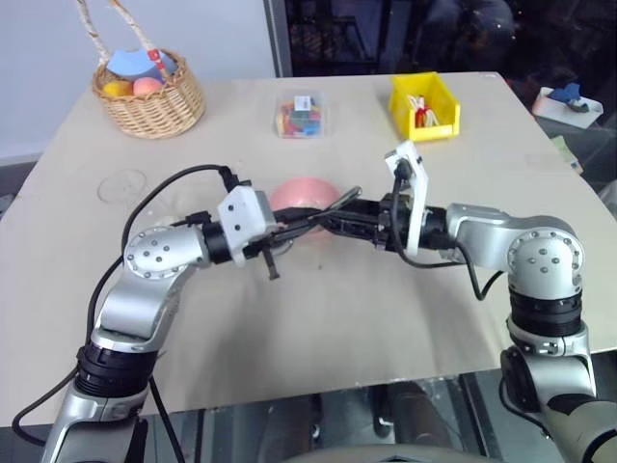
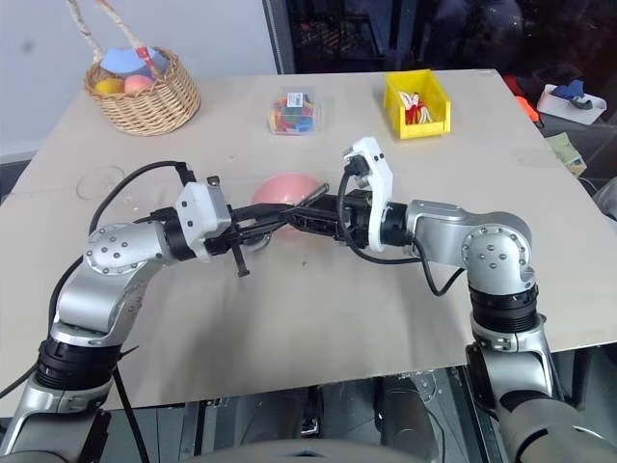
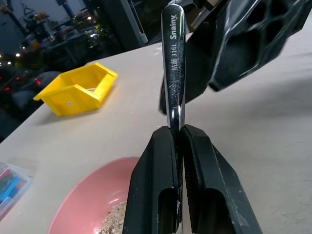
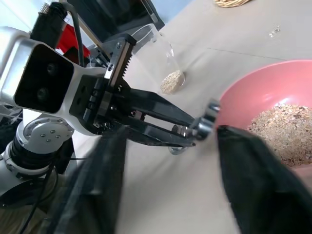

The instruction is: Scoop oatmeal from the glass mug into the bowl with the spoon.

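On the counter (image 1: 366, 318), going left to right, the left gripper (image 1: 289, 230) came first: its two black fingers (image 3: 156, 185) were closed tight on the spoon (image 3: 174, 63), clamping the handle so that the long axis ran level, away from that gripper and toward the right gripper (image 1: 328, 222). The two grippers met nose to nose just in front of the bowl (image 1: 301, 196), the handle's free end reaching into the gap between the right gripper's fingers. Those right fingers stood apart on either side of the handle tip in the right wrist view, not touching it as far as could be seen, so the right gripper was open around the spoon end rather than holding it.

The glass mug (image 4: 163, 58) stood upright beyond the left gripper, a little oatmeal (image 4: 171, 81) left in its base. More oatmeal sat heaped in the pink bowl. The spoon's round end showed just under the left gripper.

By this reading, the coming move turned on that handle tip sitting between the right fingers; the right gripper was the one placed to take it.

Counted: one spoon, one mug, one bowl, two heaps of oatmeal.
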You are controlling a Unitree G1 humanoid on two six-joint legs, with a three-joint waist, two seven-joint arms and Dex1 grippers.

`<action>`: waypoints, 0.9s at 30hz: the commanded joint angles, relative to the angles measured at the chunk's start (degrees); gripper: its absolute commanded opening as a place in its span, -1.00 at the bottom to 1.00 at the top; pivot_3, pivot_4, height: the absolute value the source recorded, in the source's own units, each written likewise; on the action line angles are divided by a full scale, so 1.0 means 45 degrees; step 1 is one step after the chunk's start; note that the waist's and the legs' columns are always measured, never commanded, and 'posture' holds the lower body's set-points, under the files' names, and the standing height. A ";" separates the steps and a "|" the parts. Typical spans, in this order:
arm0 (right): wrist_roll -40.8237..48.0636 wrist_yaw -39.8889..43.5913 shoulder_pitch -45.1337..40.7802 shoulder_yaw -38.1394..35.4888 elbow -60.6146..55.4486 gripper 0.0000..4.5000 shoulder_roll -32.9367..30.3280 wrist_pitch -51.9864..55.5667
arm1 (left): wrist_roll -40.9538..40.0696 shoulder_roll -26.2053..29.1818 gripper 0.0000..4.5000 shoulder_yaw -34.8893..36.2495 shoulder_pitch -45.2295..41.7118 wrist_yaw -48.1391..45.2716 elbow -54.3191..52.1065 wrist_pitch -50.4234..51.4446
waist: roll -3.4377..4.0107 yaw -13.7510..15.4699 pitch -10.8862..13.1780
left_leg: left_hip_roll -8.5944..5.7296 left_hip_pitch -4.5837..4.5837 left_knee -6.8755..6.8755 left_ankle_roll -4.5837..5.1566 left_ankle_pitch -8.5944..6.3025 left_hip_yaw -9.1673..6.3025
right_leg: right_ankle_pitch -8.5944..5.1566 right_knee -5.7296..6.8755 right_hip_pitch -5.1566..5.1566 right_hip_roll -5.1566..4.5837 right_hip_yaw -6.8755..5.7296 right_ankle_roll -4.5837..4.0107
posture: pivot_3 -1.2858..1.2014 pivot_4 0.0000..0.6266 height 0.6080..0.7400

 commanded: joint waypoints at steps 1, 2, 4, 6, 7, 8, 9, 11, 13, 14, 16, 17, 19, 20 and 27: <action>0.0170 -0.0106 -0.0397 -0.0363 -0.0358 0.22 0.0106 -0.0323 | 0.0169 0.0027 -1.00 0.0071 -0.0178 0.0054 -0.0227 -0.0295 | 0.0000 0.0000 0.0000 | 0.0000 0.0000 0.0000 0.0000 0.0000 0.0000 | 0.0000 0.0000 0.0000 0.0000 0.0000 0.0000 | 0.03 -0.52 1.00; 0.0199 -0.0172 -0.0423 -0.0385 -0.0300 0.22 0.0176 -0.0365 | 0.0222 0.0018 -1.00 0.0038 -0.0183 0.0045 -0.0247 -0.0336 | 0.0000 -0.0001 0.0000 | 0.0000 0.0000 0.0000 0.0000 0.0000 0.0001 | 0.0000 0.0000 0.0000 0.0000 0.0000 0.0000 | 0.03 -0.52 1.00; 0.0229 -0.0297 -0.0468 -0.0410 -0.0205 0.22 0.0283 -0.0416 | 0.0275 -0.0032 -1.00 0.0020 -0.0183 0.0064 -0.0266 -0.0365 | 0.0000 -0.0002 0.0000 | 0.0000 0.0000 0.0000 0.0000 0.0000 0.0001 | 0.0000 0.0000 0.0000 0.0000 0.0000 0.0000 | 0.03 -0.52 1.00; 0.0216 -0.0400 -0.0507 -0.0415 -0.0131 -0.02 0.0363 -0.0407 | 0.0309 -0.0085 -1.00 0.0029 -0.0182 0.0101 -0.0260 -0.0394 | 0.0000 0.0001 0.0000 | 0.0000 0.0000 0.0000 0.0000 0.0000 -0.0001 | 0.0000 0.0000 -0.0001 0.0000 -0.0001 0.0000 | 0.03 -0.52 1.00; 0.0208 -0.0445 -0.0519 -0.0418 -0.0093 -0.11 0.0398 -0.0394 | 0.0322 -0.0103 -1.00 0.0026 -0.0189 0.0113 -0.0256 -0.0396 | 0.0000 0.0002 0.0000 | 0.0000 0.0000 0.0000 0.0000 0.0000 0.0001 | 0.0000 0.0000 0.0000 0.0000 0.0000 0.0000 | 0.03 -0.52 1.00; 0.0200 -0.0468 -0.0520 -0.0394 -0.0084 -0.25 0.0412 -0.0365 | 0.0321 -0.0120 -1.00 0.0030 -0.0182 0.0126 -0.0286 -0.0390 | 0.0000 0.0003 0.0000 | 0.0000 0.0000 0.0000 0.0000 0.0000 0.0001 | 0.0000 0.0000 0.0000 0.0000 0.0000 0.0000 | 0.03 -0.52 1.00; 0.0170 -0.0472 -0.0520 -0.0346 -0.0080 -0.48 0.0396 -0.0335 | 0.0325 -0.0147 -1.00 0.0035 -0.0189 0.0152 -0.0309 -0.0382 | 0.0000 0.0004 0.0000 | 0.0000 -0.0001 0.0000 0.0000 0.0000 0.0003 | 0.0000 0.0000 0.0000 -0.0001 0.0000 0.0000 | 0.03 -0.52 1.00; 0.0137 -0.0518 -0.0504 -0.0303 -0.0069 -0.82 0.0397 -0.0264 | 0.0338 -0.0188 -1.00 0.0048 -0.0213 0.0204 -0.0363 -0.0375 | 0.0000 0.0003 0.0000 | 0.0000 -0.0001 0.0000 0.0000 0.0000 0.0002 | 0.0000 -0.0001 0.0000 -0.0001 0.0000 0.0000 | 0.03 -0.52 1.00; 0.0075 -0.0558 -0.0510 -0.0329 -0.0026 -0.99 0.0441 -0.0267 | 0.0357 -0.0211 -1.00 0.0045 -0.0254 0.0235 -0.0366 -0.0391 | 0.0001 -0.0001 0.0001 | 0.0000 0.0000 0.0000 0.0000 0.0000 0.0003 | 0.0000 -0.0001 -0.0001 -0.0001 0.0000 0.0000 | 0.03 -0.52 1.00; 0.0041 -0.0598 -0.0516 -0.0357 -0.0003 -0.99 0.0473 -0.0294 | 0.0356 -0.0212 -1.00 0.0050 -0.0255 0.0236 -0.0384 -0.0393 | 0.0001 -0.0004 0.0001 | 0.0002 0.0000 0.0000 0.0000 0.0000 0.0001 | 0.0000 0.0000 -0.0001 0.0001 -0.0001 0.0000 | 0.03 -0.52 1.00; 0.0019 -0.0640 -0.0536 -0.0420 0.0031 -0.99 0.0511 -0.0321 | 0.0327 -0.0193 -1.00 0.0095 -0.0197 0.0240 -0.0461 -0.0371 | 0.0002 -0.0006 0.0001 | 0.0002 0.0000 -0.0001 0.0000 0.0000 0.0001 | 0.0000 0.0000 -0.0002 0.0001 0.0000 0.0000 | 0.03 -0.52 1.00; 0.0028 -0.0645 -0.0549 -0.0454 0.0038 -0.99 0.0515 -0.0322 | 0.0292 -0.0164 -1.00 0.0143 -0.0132 0.0240 -0.0509 -0.0338 | 0.0001 -0.0007 0.0001 | 0.0002 0.0000 -0.0001 0.0000 0.0000 0.0002 | 0.0000 0.0000 -0.0002 0.0001 0.0000 0.0000 | 0.03 -0.52 1.00; 0.0025 -0.0628 -0.0576 -0.0492 0.0074 -0.99 0.0521 -0.0328 | -0.0138 -0.0089 -1.00 0.0338 0.0001 0.0150 -0.0583 0.0065 | 0.0001 -0.0007 0.0001 | 0.0002 0.0000 -0.0001 0.0000 0.0000 0.0002 | 0.0000 0.0000 -0.0002 0.0001 0.0000 0.0000 | 0.03 -0.52 1.00; 0.0029 -0.0619 -0.0581 -0.0508 0.0080 -0.99 0.0514 -0.0328 | -0.0503 -0.0061 -1.00 0.0517 0.0079 0.0116 -0.0661 0.0384 | 0.0001 -0.0009 0.0001 | 0.0002 0.0000 -0.0001 0.0000 0.0000 0.0003 | 0.0000 0.0000 -0.0002 0.0001 0.0000 0.0000 | 0.03 -0.52 1.00; 0.0585 -0.0449 -0.0301 -0.1025 -0.0027 -1.00 0.0231 -0.0286 | -0.4105 -0.0129 0.28 0.3796 0.1562 0.2426 -0.2625 0.4064 | 0.0002 -0.0030 0.0002 | 0.0029 -0.0002 -0.0001 -0.0001 0.0000 -0.0007 | 0.0000 0.0000 -0.0005 -0.0001 0.0002 0.0002 | 0.03 -0.52 1.00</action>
